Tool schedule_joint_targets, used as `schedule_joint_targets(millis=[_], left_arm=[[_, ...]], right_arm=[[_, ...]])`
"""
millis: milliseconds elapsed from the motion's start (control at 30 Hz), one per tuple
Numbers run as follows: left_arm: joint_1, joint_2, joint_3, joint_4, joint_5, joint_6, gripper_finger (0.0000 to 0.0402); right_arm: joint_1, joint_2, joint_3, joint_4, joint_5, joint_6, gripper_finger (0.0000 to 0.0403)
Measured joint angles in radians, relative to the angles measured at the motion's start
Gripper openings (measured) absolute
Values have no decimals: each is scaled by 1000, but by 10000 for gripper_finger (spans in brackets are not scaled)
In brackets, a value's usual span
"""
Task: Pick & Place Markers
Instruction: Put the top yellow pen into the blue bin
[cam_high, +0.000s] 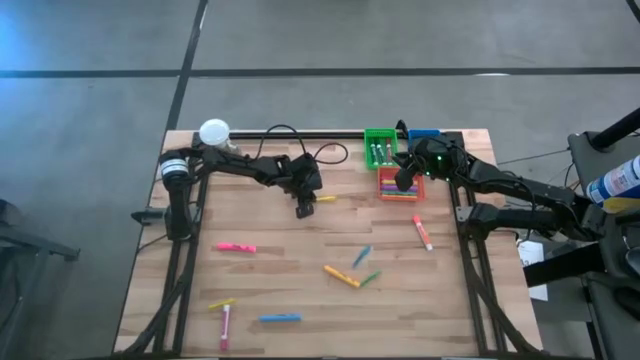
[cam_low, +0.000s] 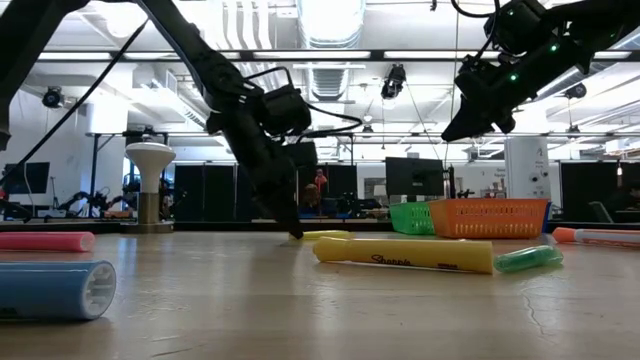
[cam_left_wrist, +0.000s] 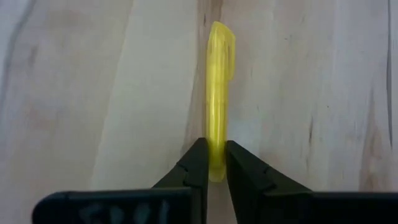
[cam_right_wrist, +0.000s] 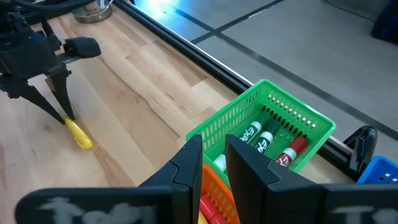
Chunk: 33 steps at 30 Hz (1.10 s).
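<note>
Pinching one end of the yellow marker (cam_left_wrist: 219, 93), the left gripper (cam_left_wrist: 212, 163) sits narrow, the marker's long axis pointing straight ahead along the counter (cam_left_wrist: 93, 93)

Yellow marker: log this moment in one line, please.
left pincer: closed on yellow marker, at table | right pincer: empty, over green bin | loose markers remain

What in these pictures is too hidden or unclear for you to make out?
- Yellow marker, left wrist view: its near end is covered by the left gripper closed around it.
- Red bin, high view: partly covered by the right gripper above it; contents cannot be counted.
- Blue bin, right wrist view: cut off by the picture's edge; inside unseen.
- Green bin, high view: markers inside too small to count.
</note>
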Motion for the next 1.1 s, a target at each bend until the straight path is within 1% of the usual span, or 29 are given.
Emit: schedule_joint_targets(millis=[300,433,500,600,767,867,967,1033,1100], left_arm=[[-1,0,-8,4,-2,17,49],[-1,0,-8,-6,-2,19,30],[-1,0,-9,-37,-1,19,19],[-1,0,-16,-68,0,19,18],[0,-21,-26,-103,13,9,17],[5,-64,-28,-98,47,-9,17],[5,-118,-62,-49,88,-51,16],[2,-159,-106,57,141,-100,16],[1,-204,-161,244,192,-165,16]], right_arm=[[0,1,0,0,-2,0,63],[0,1,0,-1,-2,0,63],[0,1,0,-2,-2,0,63],[0,1,0,-8,-3,-4,63],[0,1,-2,-29,-58,0,63],[15,1,-39,37,-103,31,63],[38,2,-111,174,-190,83,65],[58,9,-171,301,-241,128,73],[81,21,-233,449,-265,177,85]])
